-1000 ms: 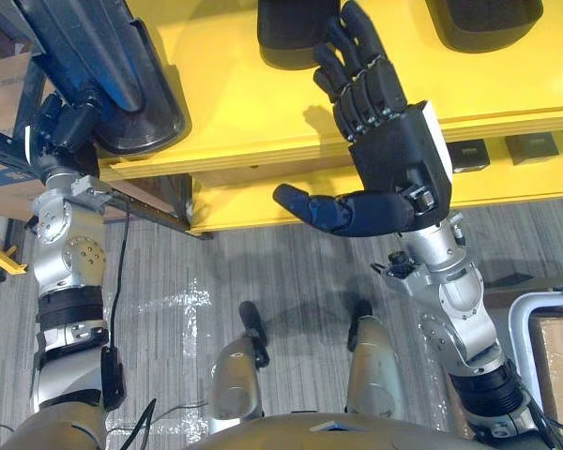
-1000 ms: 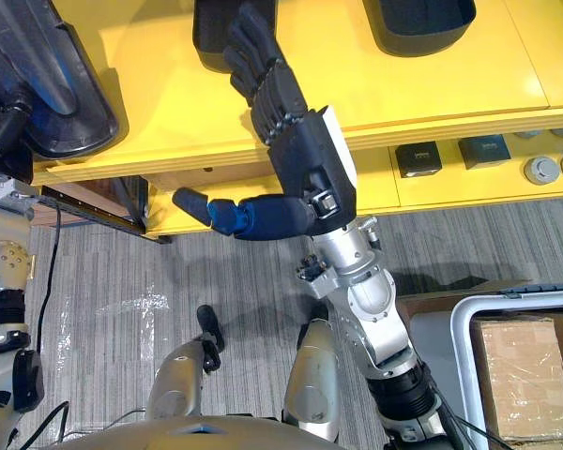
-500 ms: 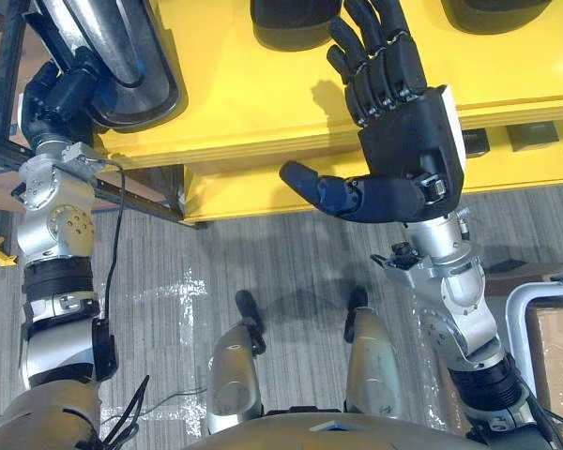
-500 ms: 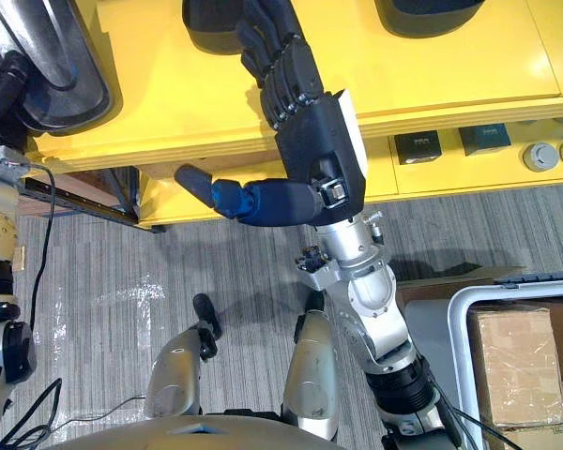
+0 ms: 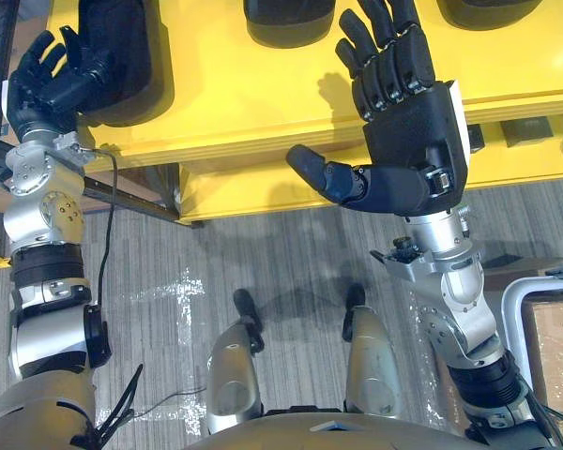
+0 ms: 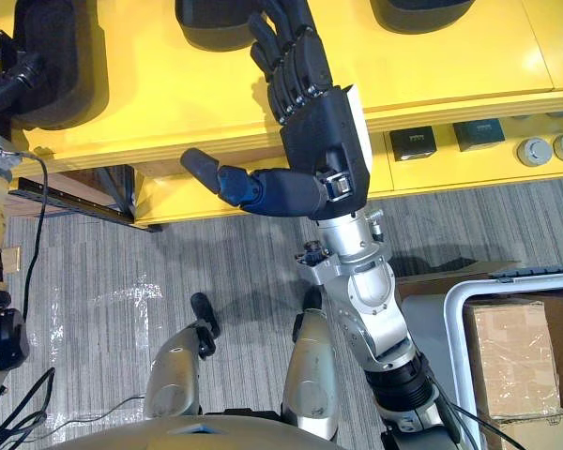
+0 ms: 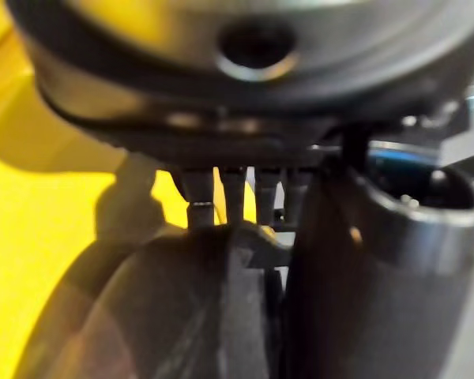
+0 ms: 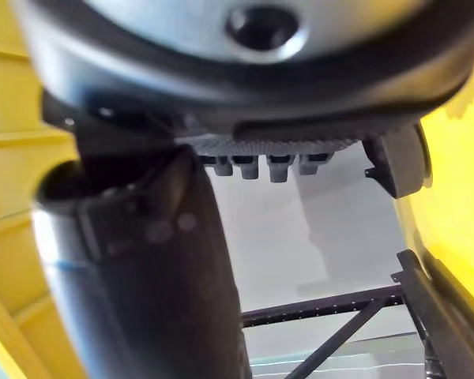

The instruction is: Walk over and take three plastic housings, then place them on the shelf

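Note:
Three dark plastic housings lie on the yellow shelf [image 5: 244, 103]: one at the left [image 5: 127, 56], one in the middle [image 5: 286, 11], one at the right [image 6: 422, 11]. My left hand [image 5: 52, 80] is at the left housing's near left edge, fingers spread and open, touching or just off its rim. In the left wrist view the housing [image 7: 166, 308] shows dark and close past the fingers. My right hand [image 5: 403, 112] is raised over the shelf's front edge below the middle housing, fingers straight, thumb out to the left, holding nothing.
Below the top board a lower yellow level holds small black boxes [image 6: 411, 143] and round grey parts [image 6: 533, 150]. A white-framed bin with a cardboard box [image 6: 516, 356] stands at the lower right. A dark rack beam [image 5: 122, 197] runs under the shelf at the left.
The left housing, tilted and gripped a second ago, now lies flat on the shelf and my left hand has opened off it. My right hand moved slightly.

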